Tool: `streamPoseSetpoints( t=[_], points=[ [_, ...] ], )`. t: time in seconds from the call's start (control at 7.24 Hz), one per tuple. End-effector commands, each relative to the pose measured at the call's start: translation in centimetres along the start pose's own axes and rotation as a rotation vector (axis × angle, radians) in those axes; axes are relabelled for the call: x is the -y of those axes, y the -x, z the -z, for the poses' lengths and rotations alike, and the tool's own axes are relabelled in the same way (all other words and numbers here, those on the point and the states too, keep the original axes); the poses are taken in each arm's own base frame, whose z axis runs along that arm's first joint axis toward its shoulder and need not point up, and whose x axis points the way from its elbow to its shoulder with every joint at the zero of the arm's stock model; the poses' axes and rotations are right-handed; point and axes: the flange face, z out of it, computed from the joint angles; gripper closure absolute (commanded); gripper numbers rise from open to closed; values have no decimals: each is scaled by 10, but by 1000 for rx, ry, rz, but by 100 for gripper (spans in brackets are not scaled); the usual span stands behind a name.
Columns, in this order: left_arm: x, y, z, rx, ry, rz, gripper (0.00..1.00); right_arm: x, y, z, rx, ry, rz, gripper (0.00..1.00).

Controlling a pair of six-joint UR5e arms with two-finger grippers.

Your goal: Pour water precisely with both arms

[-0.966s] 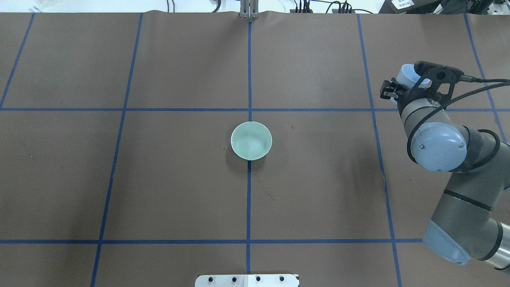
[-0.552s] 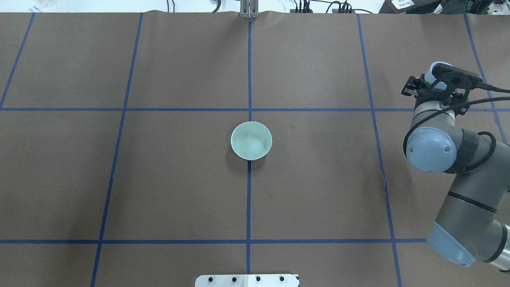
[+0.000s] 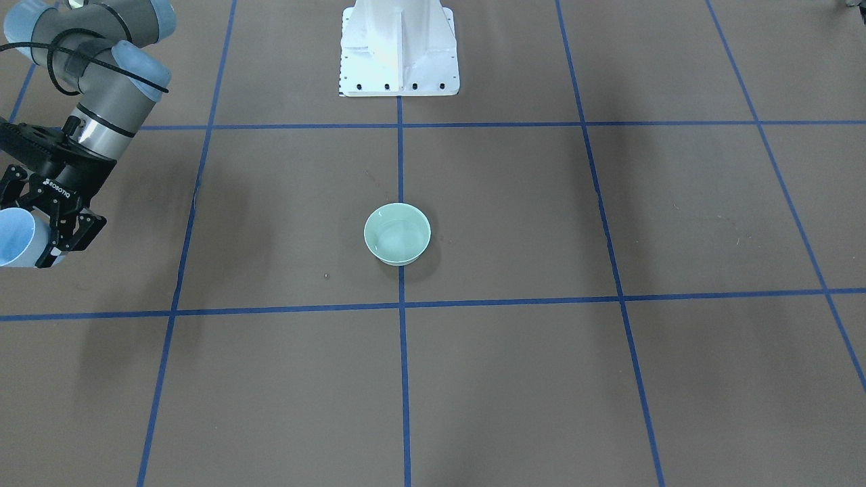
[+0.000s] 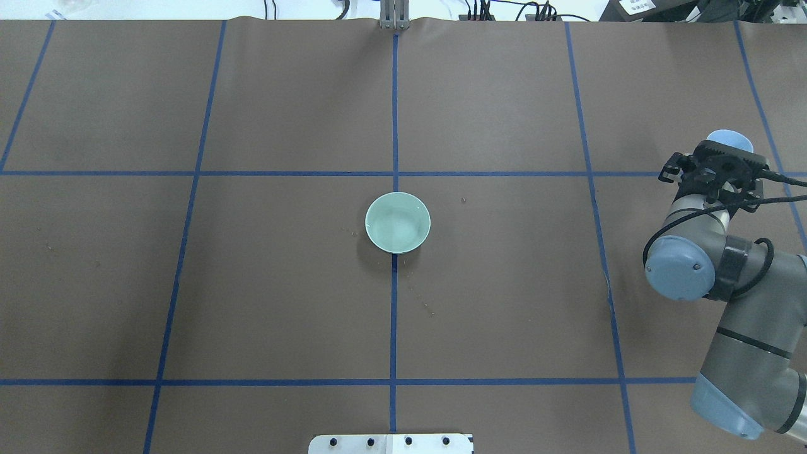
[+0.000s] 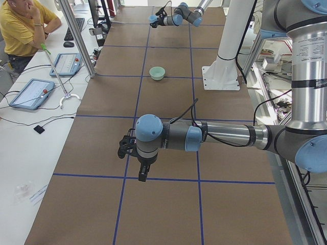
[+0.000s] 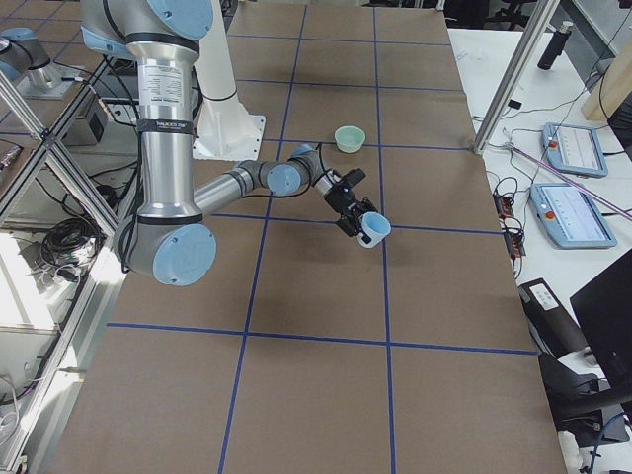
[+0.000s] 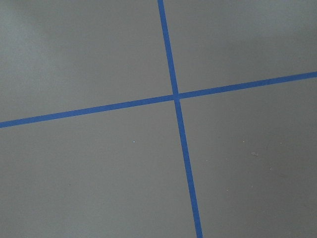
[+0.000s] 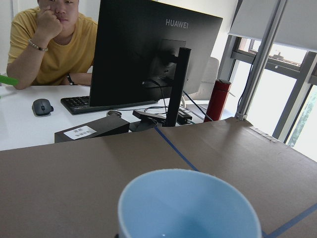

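Since the right gripper (image 3: pixel 34 233), clamped on the pale blue cup (image 4: pixel 730 139), has swung away from the green bowl (image 4: pixel 367 222) holding the water (image 4: pixel 396 227), pouring seems finished; whether the left gripper (image 5: pixel 132 148) is open cannot be told.

Cup (image 3: pixel 17 238) cut by frame edge; right gripper (image 4: pixel 724 155) hides most overhead. Left gripper (image 5: pixel 134 159) state unreadable.

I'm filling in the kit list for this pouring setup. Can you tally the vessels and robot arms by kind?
Pale green bowl: 1
Pale blue cup: 1
Arms, the left arm and the right arm: 2
Total: 4
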Motion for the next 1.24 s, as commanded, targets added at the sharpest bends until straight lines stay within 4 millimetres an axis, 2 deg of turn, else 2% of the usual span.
streamPoseSetpoints(
  t=[0.0, 0.28, 0.69, 0.83, 0.97, 1.1],
  points=[
    [0, 0, -1, -1, 2, 0, 0, -40, 5, -1, 7, -20, -31, 100],
    [1, 0, -1, 1, 1, -1, 0, -67, 3, -9, 1, -47, -53, 100],
    [1, 0, 0, 1, 0, -2, 0, -83, 5, -2, 19, -51, -47, 100],
    [1, 0, -1, 1, 1, -1, 0, -95, 4, -1, 23, -54, -23, 100],
    [1, 0, 0, 1, 0, -2, 0, -107, 2, -7, 16, -65, 1, 99],
    [1, 0, 0, 0, -2, -3, 0, -109, 6, -8, 16, -67, 2, 94]
  ],
)
